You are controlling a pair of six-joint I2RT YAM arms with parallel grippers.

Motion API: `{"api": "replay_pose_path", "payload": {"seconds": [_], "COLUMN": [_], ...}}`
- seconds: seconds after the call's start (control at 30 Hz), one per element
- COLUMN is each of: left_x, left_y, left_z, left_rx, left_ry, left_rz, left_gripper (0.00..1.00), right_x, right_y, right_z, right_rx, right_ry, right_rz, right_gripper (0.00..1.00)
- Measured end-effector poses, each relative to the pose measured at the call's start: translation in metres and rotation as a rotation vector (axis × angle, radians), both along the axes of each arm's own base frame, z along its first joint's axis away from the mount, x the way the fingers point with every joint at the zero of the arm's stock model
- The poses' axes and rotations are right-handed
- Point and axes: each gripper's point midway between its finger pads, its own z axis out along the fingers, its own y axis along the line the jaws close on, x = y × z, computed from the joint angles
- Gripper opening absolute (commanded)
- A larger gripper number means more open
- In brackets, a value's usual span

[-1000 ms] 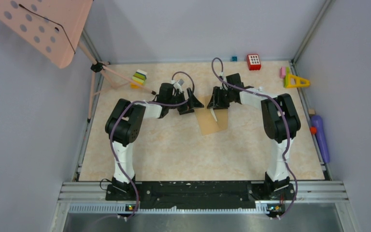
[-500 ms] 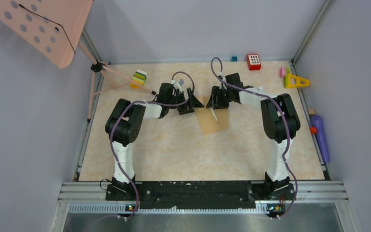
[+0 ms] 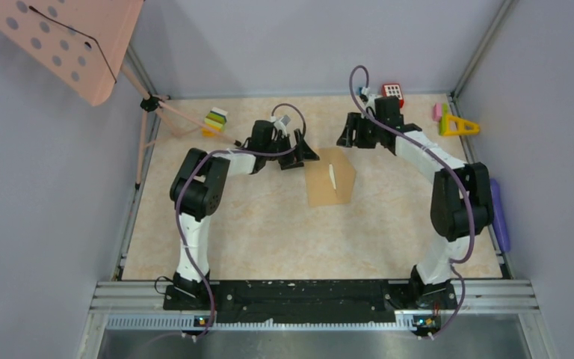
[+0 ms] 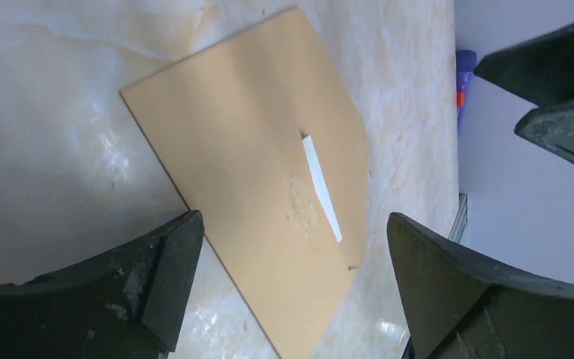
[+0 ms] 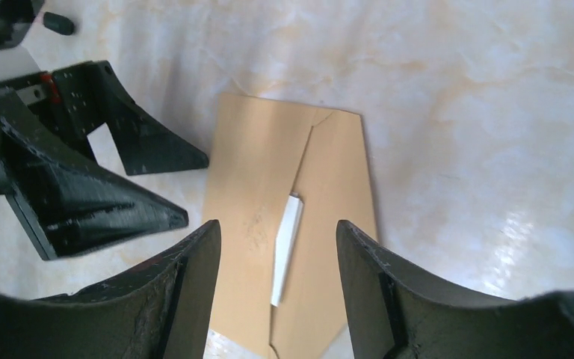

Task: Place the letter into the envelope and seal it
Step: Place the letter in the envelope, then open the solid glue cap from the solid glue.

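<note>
Jaws, two pairs, both spread, near one tan envelope (image 3: 318, 188) bearing one white strip (image 3: 331, 176).

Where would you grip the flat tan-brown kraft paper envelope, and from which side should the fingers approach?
Probably take the tan-brown kraft paper envelope at the overlapping paper edge beside the narrow white strip near its middle, coming straight down from above. It lies flat on the marble-patterned table, so its outer edges offer no gap; the strip seems the only part lifted.
</note>
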Motion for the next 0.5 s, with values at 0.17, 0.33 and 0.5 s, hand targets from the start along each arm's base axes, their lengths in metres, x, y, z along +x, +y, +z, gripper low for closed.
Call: {"api": "replay_pose_path", "payload": {"seconds": [0.17,0.33,0.5], "left_x": [0.015,0.018,0.020], "left_y": [-0.007,-0.005,0.004], "left_z": [0.001,0.001,0.004], "left_rx": [0.007,0.015,0.018], "left_ry": [-0.012,-0.007,0.001], "left_rz": [-0.016,-0.018,-0.019], "left_gripper": [0.98,0.98,0.98], "right_x": [-0.012,-0.008,0.008], "right_y": [-0.031,-0.071,-0.121], "right_z": [-0.005,-0.015,-0.004], "right_rx": [-0.044,-0.099,-0.217], "right_ry": [0.005,0.022,-0.046], "right_rz": [-0.044,-0.134,-0.275], "right_gripper": [0.58,0.58,0.58]}}
